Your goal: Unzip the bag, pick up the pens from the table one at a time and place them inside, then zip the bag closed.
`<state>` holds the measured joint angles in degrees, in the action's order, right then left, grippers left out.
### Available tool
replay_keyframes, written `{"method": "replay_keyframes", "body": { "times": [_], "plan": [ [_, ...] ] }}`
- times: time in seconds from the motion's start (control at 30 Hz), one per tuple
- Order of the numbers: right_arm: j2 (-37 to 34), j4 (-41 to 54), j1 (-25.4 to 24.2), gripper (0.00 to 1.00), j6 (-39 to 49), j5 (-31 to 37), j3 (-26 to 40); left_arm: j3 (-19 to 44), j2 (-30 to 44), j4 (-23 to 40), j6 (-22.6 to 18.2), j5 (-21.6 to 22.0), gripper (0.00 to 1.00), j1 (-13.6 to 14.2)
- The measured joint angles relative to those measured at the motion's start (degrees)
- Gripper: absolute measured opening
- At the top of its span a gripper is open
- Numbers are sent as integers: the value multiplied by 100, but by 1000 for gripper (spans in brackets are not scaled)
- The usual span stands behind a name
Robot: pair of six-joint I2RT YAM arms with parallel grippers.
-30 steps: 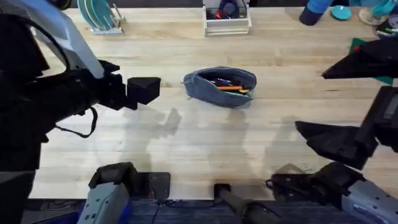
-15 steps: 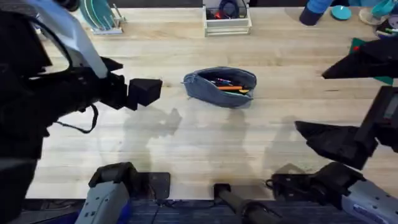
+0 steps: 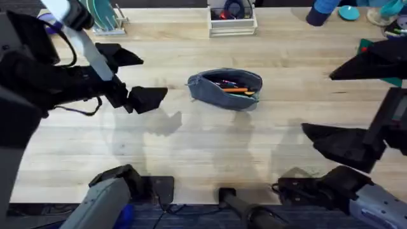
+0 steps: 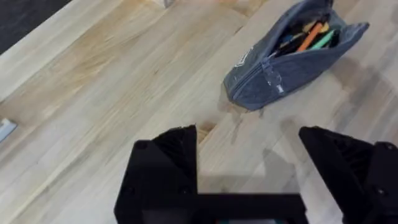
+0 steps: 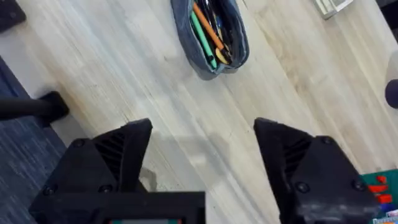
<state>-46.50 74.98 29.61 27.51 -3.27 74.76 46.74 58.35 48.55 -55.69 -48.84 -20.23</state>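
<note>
The blue-grey bag (image 3: 224,89) lies unzipped on the middle of the table (image 3: 203,146). Orange pens (image 3: 239,90) and other pens show inside its open mouth. My left gripper (image 3: 141,77) hovers open to the left of the bag, apart from it and holding nothing. In the left wrist view the bag (image 4: 287,61) lies ahead of the left gripper (image 4: 249,152), with an orange pen (image 4: 311,37) inside. My right gripper (image 3: 318,104) hangs open to the bag's right, also holding nothing. The right wrist view looks down on the bag (image 5: 211,40), the pens (image 5: 208,28) and the right gripper (image 5: 202,143).
At the table's far edge stand a dish rack with teal plates (image 3: 102,16) and a white tray (image 3: 232,20) of small items. Blue and teal objects (image 3: 327,11) and a green-red item (image 3: 367,46) sit at the far right.
My left arm has turned its wrist and shifted slightly, so its two spread fingers now show apart. The bag and my right arm have not moved.
</note>
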Motion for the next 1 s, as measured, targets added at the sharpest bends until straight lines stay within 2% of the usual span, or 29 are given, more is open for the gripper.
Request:
{"method": "replay_keyframes", "body": {
  "times": [0.17, 0.5, 0.73, 1.0],
  "plan": [
    [1, -1, 0, 998, 0, 0, 0, 0, 686, -15, -758, -380, 993, -17],
    [1, -275, 0, 998, 0, -2, 0, 0, 1917, -21, -1859, -1357, 993, -17],
    [0, -647, 0, 998, -296, -22, 0, 0, 2406, -39, -2453, -1546, 992, -57],
    [-260, -884, 0, 998, -1387, -116, 0, 0, 2489, -37, -2700, -1543, 994, -173]
  ]
}}
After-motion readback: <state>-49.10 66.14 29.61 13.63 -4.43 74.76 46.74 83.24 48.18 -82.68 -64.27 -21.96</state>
